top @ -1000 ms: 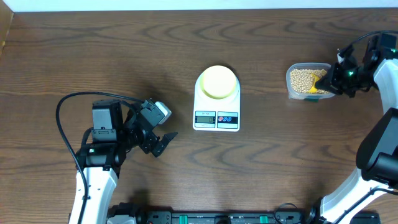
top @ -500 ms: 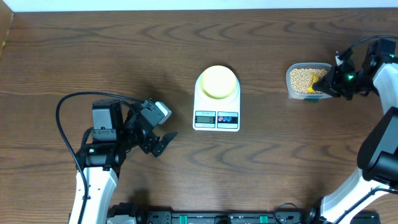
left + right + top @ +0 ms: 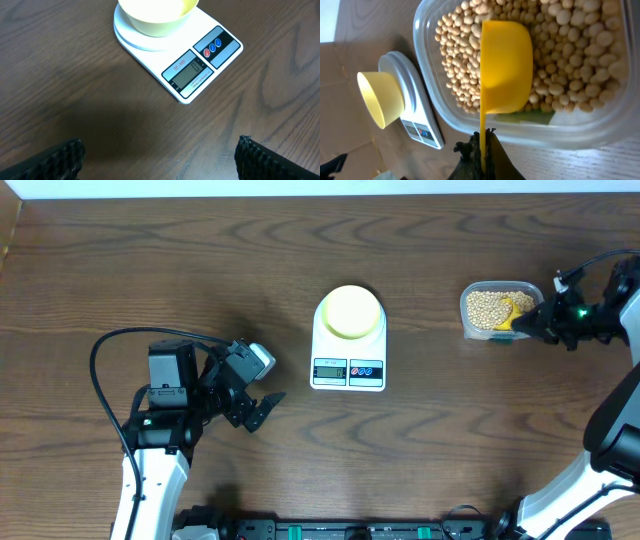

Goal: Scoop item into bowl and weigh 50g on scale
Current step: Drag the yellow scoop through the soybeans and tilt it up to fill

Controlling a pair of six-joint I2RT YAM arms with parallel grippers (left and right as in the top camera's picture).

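The tan beans [image 3: 485, 304] [image 3: 570, 55] fill a clear plastic tub [image 3: 467, 326] [image 3: 427, 55] at the right. My right gripper [image 3: 533, 323] [image 3: 483, 142] is shut on the thin handle of a bright yellow scoop [image 3: 507, 315] [image 3: 505, 65]. The scoop's cup rests over the beans at the tub's near side. The pale yellow bowl [image 3: 350, 311] [image 3: 157, 15] [image 3: 377, 97] stands empty on the white scale [image 3: 348, 370] [image 3: 200, 70] [image 3: 415, 115] at the table's middle. My left gripper [image 3: 262, 408] [image 3: 159, 150] hangs open over bare wood, short of the scale's front left.
The brown wooden table [image 3: 450, 440] stretches on all sides. The left arm's black cable [image 3: 110, 345] loops at the left. The scale's display [image 3: 189, 75] and buttons [image 3: 212, 47] face the table's front edge.
My right gripper has moved slightly toward the front with the scoop, whose cup stays in the tub. The left arm has not moved.
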